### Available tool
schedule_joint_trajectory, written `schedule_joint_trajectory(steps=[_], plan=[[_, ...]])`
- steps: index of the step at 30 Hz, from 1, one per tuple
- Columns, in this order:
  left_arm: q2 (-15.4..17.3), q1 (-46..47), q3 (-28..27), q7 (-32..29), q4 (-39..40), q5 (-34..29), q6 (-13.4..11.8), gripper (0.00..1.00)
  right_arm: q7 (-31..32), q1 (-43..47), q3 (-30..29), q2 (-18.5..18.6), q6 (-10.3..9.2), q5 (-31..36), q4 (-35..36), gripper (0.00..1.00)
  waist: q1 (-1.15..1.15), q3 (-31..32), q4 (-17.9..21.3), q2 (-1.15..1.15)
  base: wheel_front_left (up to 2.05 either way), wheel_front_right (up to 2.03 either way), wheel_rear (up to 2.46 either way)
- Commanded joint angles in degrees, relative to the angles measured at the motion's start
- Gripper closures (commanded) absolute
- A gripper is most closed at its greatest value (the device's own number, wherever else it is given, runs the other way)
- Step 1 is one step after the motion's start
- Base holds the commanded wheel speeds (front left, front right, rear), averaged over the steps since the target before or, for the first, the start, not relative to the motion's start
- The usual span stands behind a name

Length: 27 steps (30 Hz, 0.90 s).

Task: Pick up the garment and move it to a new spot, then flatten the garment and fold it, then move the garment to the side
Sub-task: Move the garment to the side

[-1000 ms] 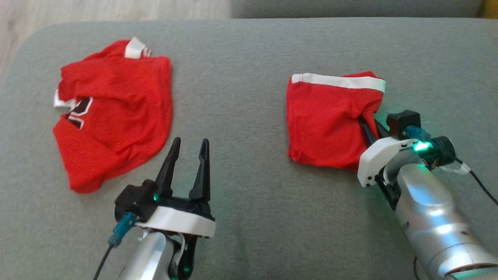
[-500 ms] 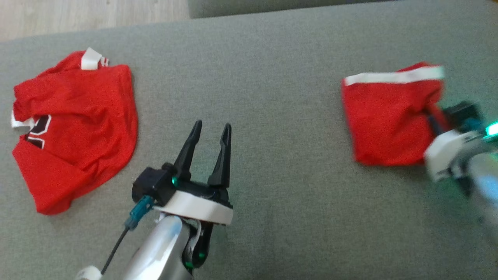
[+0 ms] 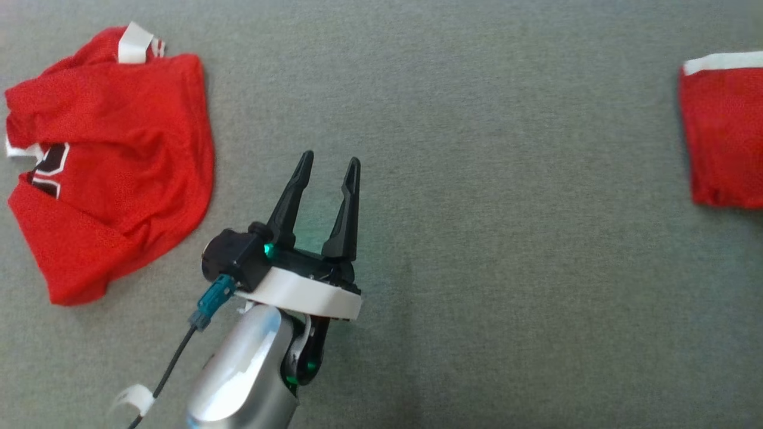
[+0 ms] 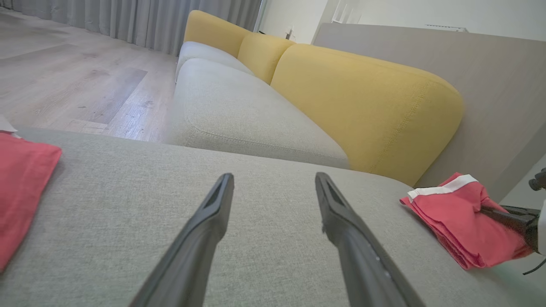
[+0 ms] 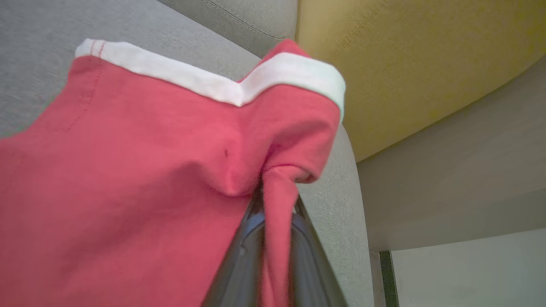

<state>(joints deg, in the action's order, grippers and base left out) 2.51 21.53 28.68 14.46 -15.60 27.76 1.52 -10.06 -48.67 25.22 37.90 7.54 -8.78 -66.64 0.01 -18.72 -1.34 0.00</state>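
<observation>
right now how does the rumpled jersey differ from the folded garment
The rumpled jersey lies loose and creased; the folded garment is a straight-edged stack. The jersey shows a black-and-white print; the folded garment shows plain red under a white band. Nothing grips the jersey; the right gripper is shut on the folded garment's edge. Both are red with white trim, on the grey cushion.

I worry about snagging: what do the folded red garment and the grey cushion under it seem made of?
The folded garment looks like soft matte red knit, cotton or polyester perhaps: it creases loosely, with a stitched white band. The cushion looks like matte grey woven upholstery: fine heathered weave shows.
</observation>
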Motion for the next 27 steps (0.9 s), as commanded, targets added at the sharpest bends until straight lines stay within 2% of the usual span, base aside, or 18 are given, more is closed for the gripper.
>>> schedule_joint_trajectory(steps=[1, 9, 10, 11, 19, 27], plan=[[0.37, 1.63, -1.23, 0.54, 1.99, 0.16, -0.11, 0.0, -0.03, -0.28, 0.06, 2.27, -0.05, -0.64, 0.55, 1.0, -0.01, -0.6, -0.53, 0.0, 0.0, 0.0, 0.0], [0.37, 1.9, -1.54, 0.54, 1.75, 0.0, 0.0, 0.0, -0.31, -0.95, -3.41, 3.87, -0.05, -1.63, -1.78, 1.0, -0.01, -1.3, -0.92, 0.0, 0.0, 0.0, 0.0], [0.37, 1.87, -1.65, 0.54, 1.64, -0.05, 0.03, 0.0, -0.8, -1.14, -3.89, 3.91, -0.05, -1.58, -1.8, 0.69, -0.01, -1.22, -0.9, 0.0, 0.0, 0.0, 0.0], [0.37, 1.85, -1.78, 0.54, 1.5, -0.11, 0.06, 0.0, -1.22, -1.3, -4.49, 3.76, -0.05, -1.67, -1.88, 0.0, -0.01, -1.09, -0.87, 0.0, 0.0, 0.0, 0.0], [0.37, 0.39, -4.09, 0.54, 0.71, -0.9, 0.25, 0.0, -3.8, -0.86, -7.55, 1.18, -0.05, -1.78, -0.91, 0.0, -0.01, 2.74, -0.01, 0.0, 0.0, 0.0, 0.0], [0.37, -3.4, -9.32, 0.54, 0.78, -2.04, 0.41, 0.0, -4.78, 0.46, -9.29, -8.17, -0.05, -3.53, 7.84, 0.0, -0.01, 9.91, 1.38, 0.0, 0.0, 0.0, 0.0]])
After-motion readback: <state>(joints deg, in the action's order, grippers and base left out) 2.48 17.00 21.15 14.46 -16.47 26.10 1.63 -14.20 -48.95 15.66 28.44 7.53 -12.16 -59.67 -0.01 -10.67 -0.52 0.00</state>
